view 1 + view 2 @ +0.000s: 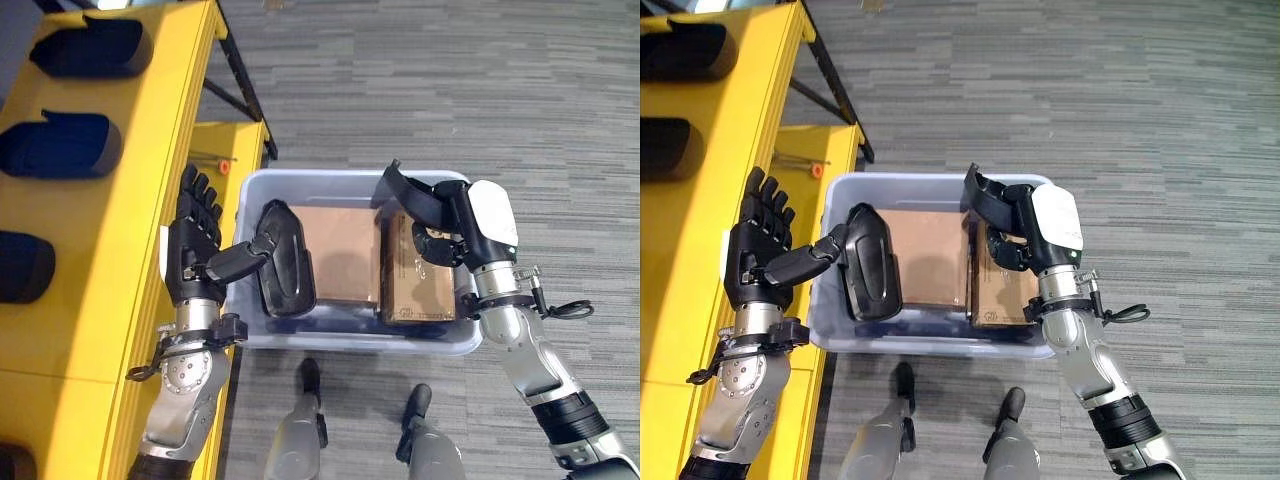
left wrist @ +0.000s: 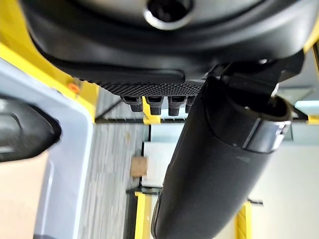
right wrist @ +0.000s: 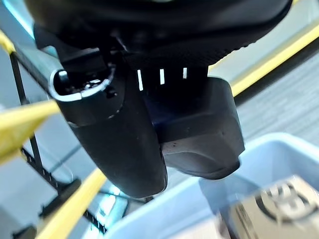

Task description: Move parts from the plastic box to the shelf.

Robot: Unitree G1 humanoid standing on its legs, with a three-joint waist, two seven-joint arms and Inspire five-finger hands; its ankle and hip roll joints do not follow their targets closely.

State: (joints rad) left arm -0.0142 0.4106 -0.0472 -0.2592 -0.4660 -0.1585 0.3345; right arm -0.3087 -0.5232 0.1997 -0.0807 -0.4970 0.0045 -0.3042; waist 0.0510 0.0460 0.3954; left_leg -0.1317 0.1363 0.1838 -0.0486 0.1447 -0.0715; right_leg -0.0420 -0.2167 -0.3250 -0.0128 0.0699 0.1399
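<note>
A translucent pale-blue plastic box (image 1: 300, 343) sits on grey striped carpet (image 1: 450, 90), just beside a yellow metal shelf (image 1: 100, 250) that runs along the robot's left. Inside the box lie two brown cardboard cartons: a plain one (image 1: 340, 252) in the middle and a printed one (image 1: 415, 285) touching it on the right side.

The right hand (image 1: 1025, 228) is raised over the box's far right corner, its fingers curled round a dark, curved moulded plastic part (image 1: 985, 200), which sticks up above the rim; the right wrist view shows the same part (image 3: 199, 132) pressed against the palm with the thumb alongside it.

The left hand (image 1: 195, 245) hovers at the box's left edge, between box and shelf, with its fingers straight and pointing up and its thumb stretched out above a second dark, rounded plastic part (image 1: 285, 260). That part stands tilted inside the left end of the box; the thumb is clear of it.

Several similar dark rounded parts (image 1: 90, 48) lie in a row on the yellow shelf, well apart from the box.
</note>
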